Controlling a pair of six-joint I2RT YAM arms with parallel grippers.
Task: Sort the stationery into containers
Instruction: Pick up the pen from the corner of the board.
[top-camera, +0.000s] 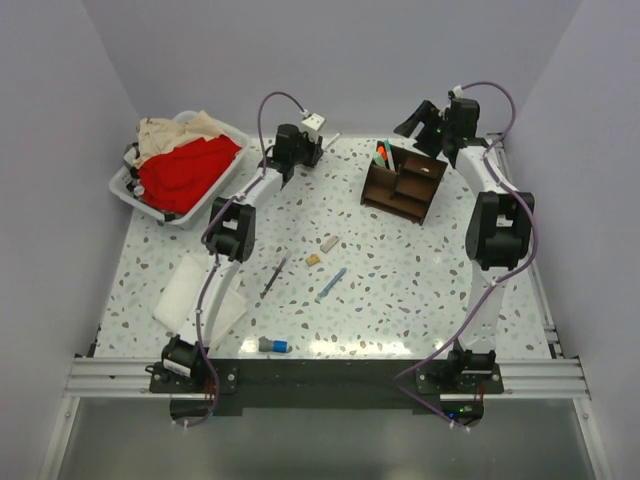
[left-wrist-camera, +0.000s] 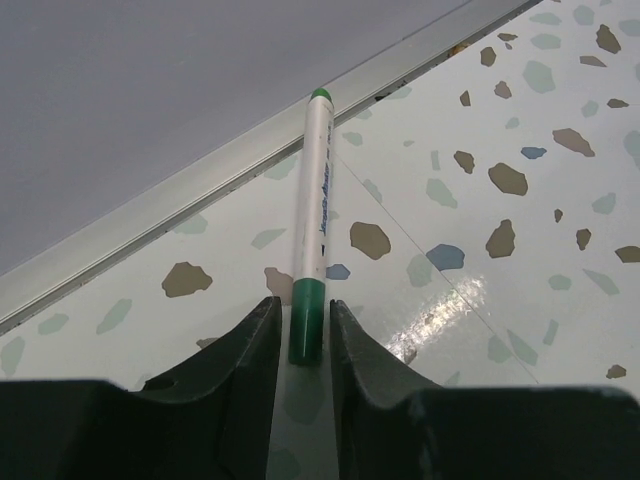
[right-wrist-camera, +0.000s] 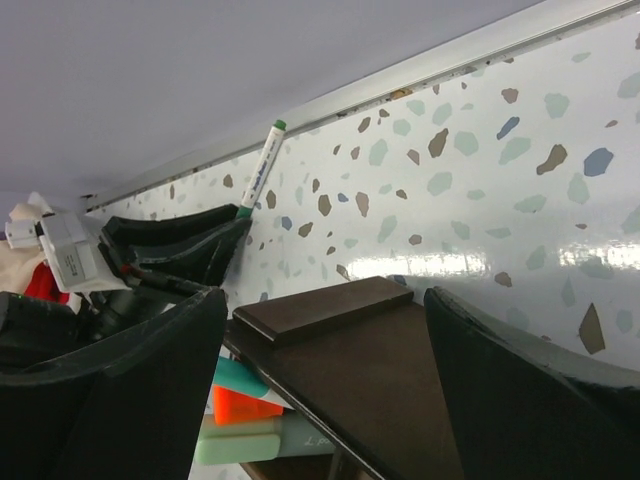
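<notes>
At the speckled tabletop's (top-camera: 400, 290) far edge, left fingers (left-wrist-camera: 240, 380) flank a white marker (left-wrist-camera: 312, 200), grip unclear. The right fingers (right-wrist-camera: 130, 400) gape empty above the organizer (right-wrist-camera: 360, 360).

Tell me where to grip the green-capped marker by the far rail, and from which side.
Take the marker at its wide green cap, jaws across the barrel, coming from the open tabletop side. It lies flat, pointing at the far rail, which crowds its other tip.

You are looking at a robot test cell in a lab. Plain lilac walls (top-camera: 330, 60) box in a speckled desk (top-camera: 400, 290). The cabled left arm (top-camera: 230, 225) and right arm (top-camera: 497, 230) are bolted to an aluminium rail (top-camera: 330, 378).
</notes>
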